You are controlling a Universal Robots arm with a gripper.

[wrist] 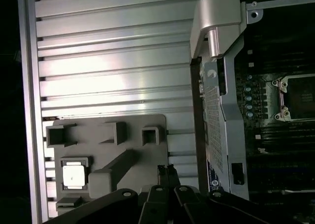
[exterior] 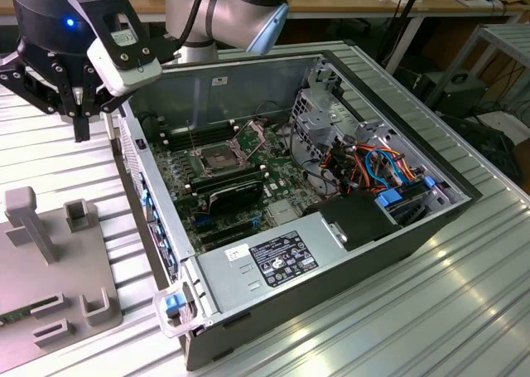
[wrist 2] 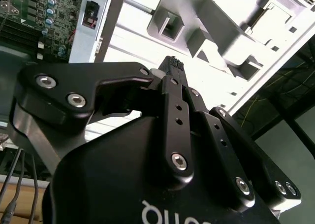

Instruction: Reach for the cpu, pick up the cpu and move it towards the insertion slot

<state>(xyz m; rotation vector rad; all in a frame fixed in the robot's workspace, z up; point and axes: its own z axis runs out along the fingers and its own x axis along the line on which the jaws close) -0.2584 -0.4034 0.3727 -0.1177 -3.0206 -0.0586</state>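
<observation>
The cpu (wrist: 74, 175) is a small silver-white square lying flat in a pocket of the grey fixture plate (wrist: 133, 125), in the first wrist view. My gripper (exterior: 80, 127) hangs above the ribbed table, beyond the plate and just outside the case wall. Its fingers are shut with nothing between them, as both wrist views show (wrist: 167, 169) (wrist 2: 172, 62). It stands well apart from the cpu. The insertion slot (exterior: 217, 158) is a silver-framed socket with a dark centre on the motherboard; its latch frame stands raised. The slot (wrist: 298, 98) also shows in the first wrist view.
The open computer case (exterior: 331, 261) holds a black finned card (exterior: 234, 193), memory slots, a drive cage and coloured cables (exterior: 377, 163). Grey blocks (exterior: 79, 215) and a tall post (exterior: 29, 224) rise from the fixture plate. The case wall (wrist: 219, 115) stands between gripper and board.
</observation>
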